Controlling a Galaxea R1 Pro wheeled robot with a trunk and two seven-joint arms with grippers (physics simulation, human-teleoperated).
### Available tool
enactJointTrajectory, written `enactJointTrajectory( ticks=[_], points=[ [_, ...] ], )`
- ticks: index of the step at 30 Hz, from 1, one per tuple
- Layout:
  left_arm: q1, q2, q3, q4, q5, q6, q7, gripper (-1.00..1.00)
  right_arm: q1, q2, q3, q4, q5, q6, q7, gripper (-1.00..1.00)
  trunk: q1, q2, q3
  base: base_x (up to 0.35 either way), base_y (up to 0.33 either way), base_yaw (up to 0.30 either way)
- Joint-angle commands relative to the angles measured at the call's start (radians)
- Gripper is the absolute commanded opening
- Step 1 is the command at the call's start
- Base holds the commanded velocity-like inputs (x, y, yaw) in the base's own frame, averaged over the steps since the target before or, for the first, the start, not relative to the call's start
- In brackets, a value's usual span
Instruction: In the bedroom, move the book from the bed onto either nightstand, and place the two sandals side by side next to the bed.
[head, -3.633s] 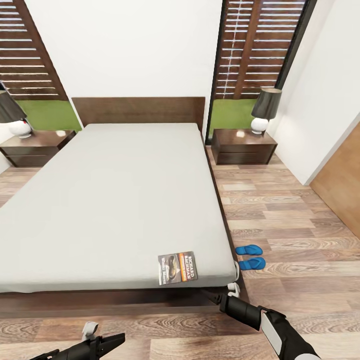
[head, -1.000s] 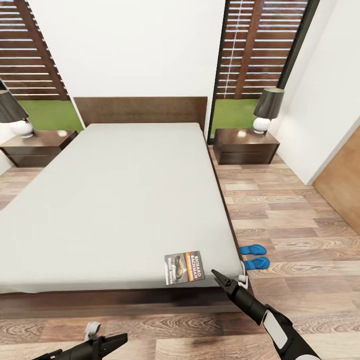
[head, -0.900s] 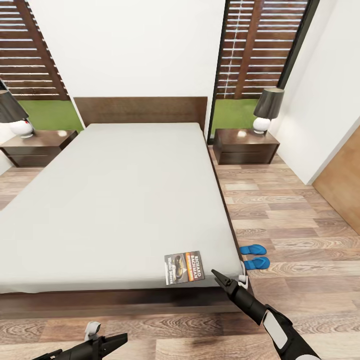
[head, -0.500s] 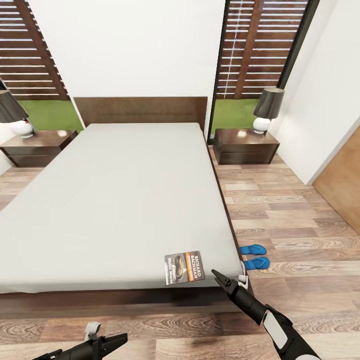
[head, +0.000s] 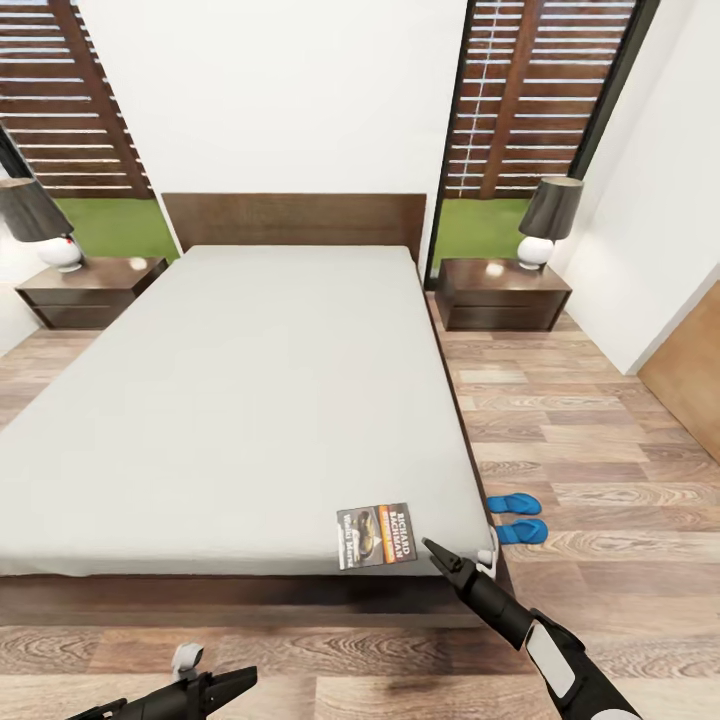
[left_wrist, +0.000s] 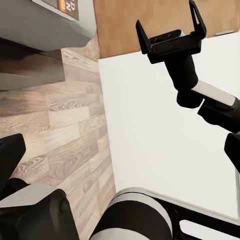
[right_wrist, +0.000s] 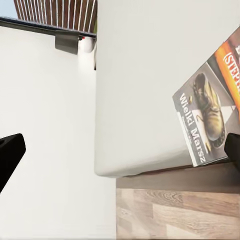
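At the near right corner of the bed (head: 250, 380), the book (head: 377, 522) lies flat, long edge running left-right, just left of the spread-fingered, empty right gripper (head: 432, 547), far nearer than the left gripper (head: 215, 685), whose state I cannot tell.

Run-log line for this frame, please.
book on bed corner | right gripper open beside it | sandals paired on floor

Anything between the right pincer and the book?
Nothing visible. The right pincer sits at the mattress's near right corner, just right of the book, with bare grey mattress between them. The bed carries nothing else near it.
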Motion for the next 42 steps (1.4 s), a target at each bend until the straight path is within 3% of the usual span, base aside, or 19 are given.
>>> enactJointTrajectory(
  ticks=[1,28,42],
  points=[
    [-0.001,0.000,-0.008,0.000,0.008,0.001,-0.002,1.00,0.000,0.000,-0.001,0.000,-0.006,0.009,0.002,1.00,0.000,0.000,-0.001,0.000,0.000,0.091],
    [-0.001,-0.002,-0.008,0.000,0.008,0.001,-0.002,1.00,0.000,0.000,-0.001,0.000,-0.006,0.009,0.002,1.00,0.000,0.000,-0.001,-0.058,0.000,0.010],
    [-0.001,-0.002,-0.008,0.000,0.008,0.001,-0.002,1.00,0.000,0.000,-0.001,0.000,-0.006,0.009,0.002,1.00,0.000,0.000,-0.001,0.000,0.000,0.242]
  ],
)
